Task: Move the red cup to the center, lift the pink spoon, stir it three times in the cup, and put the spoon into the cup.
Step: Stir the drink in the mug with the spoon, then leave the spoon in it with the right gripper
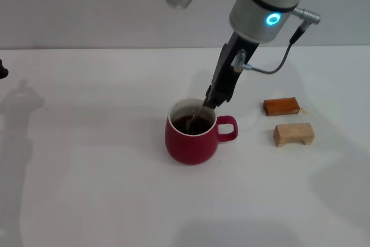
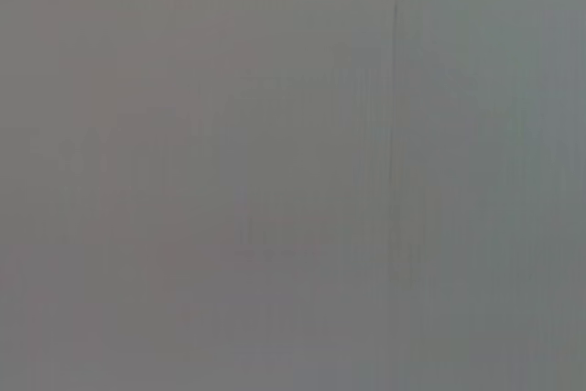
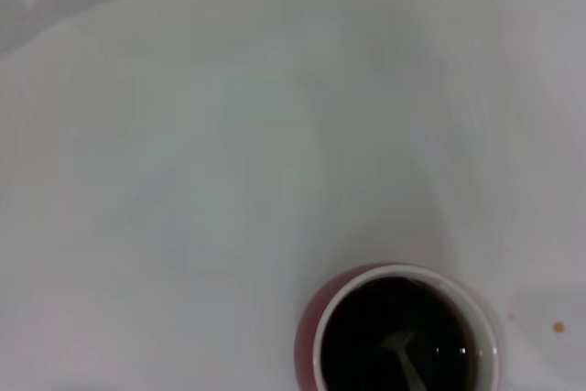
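Observation:
The red cup (image 1: 192,137) stands mid-table on the white surface, with its handle toward the robot's right and dark liquid inside. My right gripper (image 1: 213,100) reaches down over the cup's far rim and is shut on the pink spoon (image 1: 197,117). The spoon's grey neck slants down into the liquid, and its pink handle is hidden in the fingers. The right wrist view shows the cup (image 3: 308,347) from above, with the spoon's metal tip (image 3: 403,359) in the dark liquid. Only a dark tip of my left gripper (image 1: 2,69) shows, at the far left edge.
An orange-brown wooden block (image 1: 281,106) and a pale wooden arch block (image 1: 293,134) lie to the right of the cup. A small brown spot (image 3: 557,327) marks the table near the cup. The left wrist view shows only a blank grey surface.

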Robot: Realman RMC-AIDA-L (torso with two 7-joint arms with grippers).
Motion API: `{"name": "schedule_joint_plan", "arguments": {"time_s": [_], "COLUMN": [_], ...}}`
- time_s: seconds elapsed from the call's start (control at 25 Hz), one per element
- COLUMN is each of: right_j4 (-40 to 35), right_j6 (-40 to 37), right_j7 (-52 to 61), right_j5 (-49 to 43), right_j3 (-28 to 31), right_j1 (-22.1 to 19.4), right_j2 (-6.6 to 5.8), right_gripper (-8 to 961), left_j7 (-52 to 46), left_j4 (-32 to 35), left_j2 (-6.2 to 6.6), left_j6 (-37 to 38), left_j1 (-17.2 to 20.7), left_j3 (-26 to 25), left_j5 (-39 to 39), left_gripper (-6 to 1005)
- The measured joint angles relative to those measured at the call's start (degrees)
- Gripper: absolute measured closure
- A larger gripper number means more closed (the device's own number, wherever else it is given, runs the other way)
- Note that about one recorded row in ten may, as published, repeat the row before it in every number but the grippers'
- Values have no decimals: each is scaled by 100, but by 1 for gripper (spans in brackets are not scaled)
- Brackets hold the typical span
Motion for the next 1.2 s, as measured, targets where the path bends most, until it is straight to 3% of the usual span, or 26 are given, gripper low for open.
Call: {"name": "schedule_joint_plan", "arguments": {"time_s": [0.32,0.96,1.2], "right_j4": [-141,-389,-452], "right_j6": [-67,-614,-357], "right_j7": [-4,83,91], "right_j5": [-11,-418,-549], "right_j3": [-276,-354,-336], "right_j1": [71,174,214], "right_j2": [184,227,255], "right_gripper": [804,804,805], "left_j7": [-8,-141,-141], "left_j4": [0,0,0], "left_j2": [-9,-17,-23], "left_j6": [84,196,214], "left_j1": [79,161,159], "left_j3": [0,8,8], "left_j5": [0,-1,-1], "left_gripper": [1001,1001,1001]}}
